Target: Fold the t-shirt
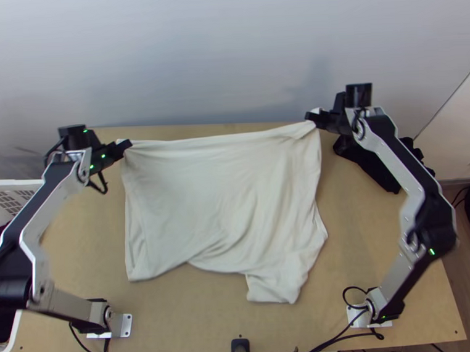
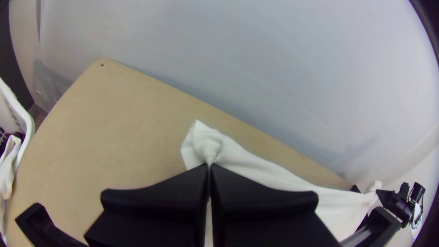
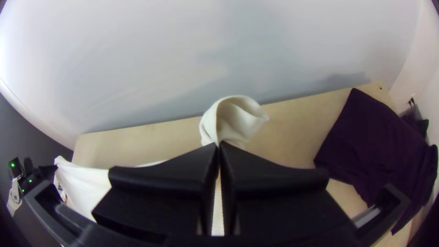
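White t-shirt (image 1: 217, 195), centre of the frame in the top view; unfolded for the most part, its upper edge drawn nearly straight between two held corners, with creases running down from both; its lower edge uneven, a narrower flap jutting towards the bottom of the frame, right of centre; the lower part apparently laid on the light wooden table (image 1: 178, 326).

Left gripper (image 1: 128, 143), upper left of the frame; fingers brought together, a corner of the cloth pinched between the tips; in the left wrist view a small bunched peak of cloth is seen standing out past the closed tips.

Right gripper (image 1: 310, 116), upper right of the frame; fingers likewise pressed together, the opposite corner of the cloth gripped; a loose curled fold is seen beyond the tips in the right wrist view.

Dark cloth (image 1: 370, 165), right side of the frame, laid on the table partly beneath the right arm (image 1: 398, 161); shown as deep purple in the right wrist view.

White basket (image 1: 16, 182), left edge of the frame, beside the table; a white cloth (image 2: 7, 169) and dark contents are held in it.

Pale wall (image 1: 218, 53), across the top of the frame, behind the table.
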`<action>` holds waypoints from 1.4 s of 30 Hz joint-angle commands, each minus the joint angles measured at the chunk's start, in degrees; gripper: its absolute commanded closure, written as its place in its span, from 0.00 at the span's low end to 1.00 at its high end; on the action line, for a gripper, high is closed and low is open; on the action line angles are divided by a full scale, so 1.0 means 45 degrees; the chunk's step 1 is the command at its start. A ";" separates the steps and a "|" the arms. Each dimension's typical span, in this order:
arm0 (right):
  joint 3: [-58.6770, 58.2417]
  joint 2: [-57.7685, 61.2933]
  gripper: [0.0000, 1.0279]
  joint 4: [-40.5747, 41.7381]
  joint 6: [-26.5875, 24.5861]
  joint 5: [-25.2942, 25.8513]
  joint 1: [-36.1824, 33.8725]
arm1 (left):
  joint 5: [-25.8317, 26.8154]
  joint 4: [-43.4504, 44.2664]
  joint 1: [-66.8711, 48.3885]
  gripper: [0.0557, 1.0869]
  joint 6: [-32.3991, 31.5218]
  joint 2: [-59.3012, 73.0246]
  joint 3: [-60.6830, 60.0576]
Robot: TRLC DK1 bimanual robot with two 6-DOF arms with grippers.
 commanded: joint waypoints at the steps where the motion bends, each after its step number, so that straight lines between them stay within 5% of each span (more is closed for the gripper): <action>1: 0.3069 0.3172 0.97 -0.0258 -0.0028 0.0495 0.0095 | -0.0530 0.1425 -0.0051 0.96 0.0369 0.2947 0.1624; 20: 0.6390 0.6277 0.97 -0.0356 -0.0223 0.2468 0.0661 | -0.0979 0.2734 -0.0129 0.96 0.0936 0.6307 0.4476; 42: -0.1931 -0.0071 0.97 -0.0375 -0.0165 0.1452 0.0779 | 0.0036 0.1562 0.0262 0.96 0.1190 0.1600 -0.0407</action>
